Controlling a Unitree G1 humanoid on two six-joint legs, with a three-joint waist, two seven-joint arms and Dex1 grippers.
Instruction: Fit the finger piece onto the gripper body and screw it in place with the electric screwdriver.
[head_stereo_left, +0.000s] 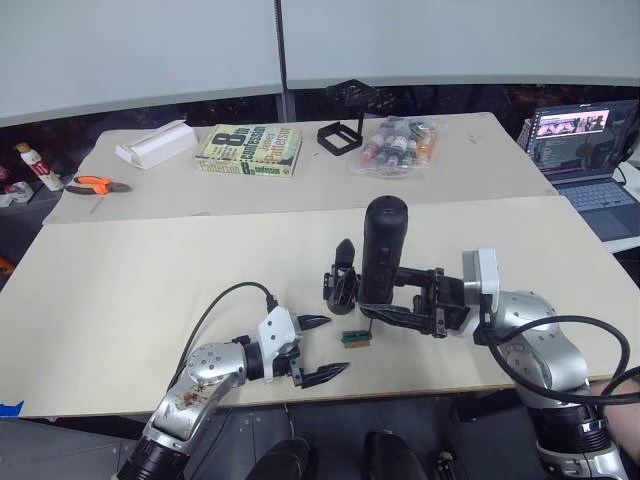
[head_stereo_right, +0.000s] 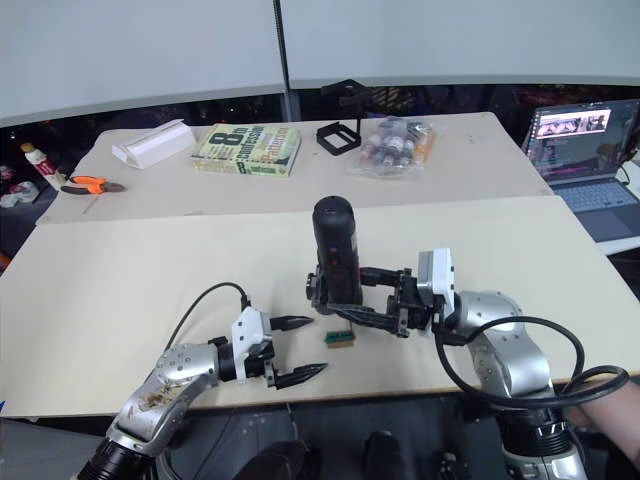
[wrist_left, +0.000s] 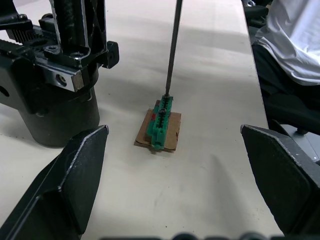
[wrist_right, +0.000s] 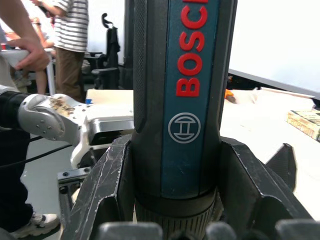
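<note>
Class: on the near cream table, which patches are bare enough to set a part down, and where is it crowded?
Bare: the table left of the left end effector, and between screwdriver and book. Crowded: around the green block, under the right end effector.

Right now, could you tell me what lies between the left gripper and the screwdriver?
In the left eye view, a small green block on brown card lies between the left gripper and the screwdriver; its bit touches the block.

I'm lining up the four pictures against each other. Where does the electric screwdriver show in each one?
Left eye view: electric screwdriver upright at centre, clamped in the right hand.
Right eye view: upright at centre.
Left wrist view: its thin bit comes down onto the green block.
Right wrist view: its barrel up close.
Shared landmark: the green block.
</note>
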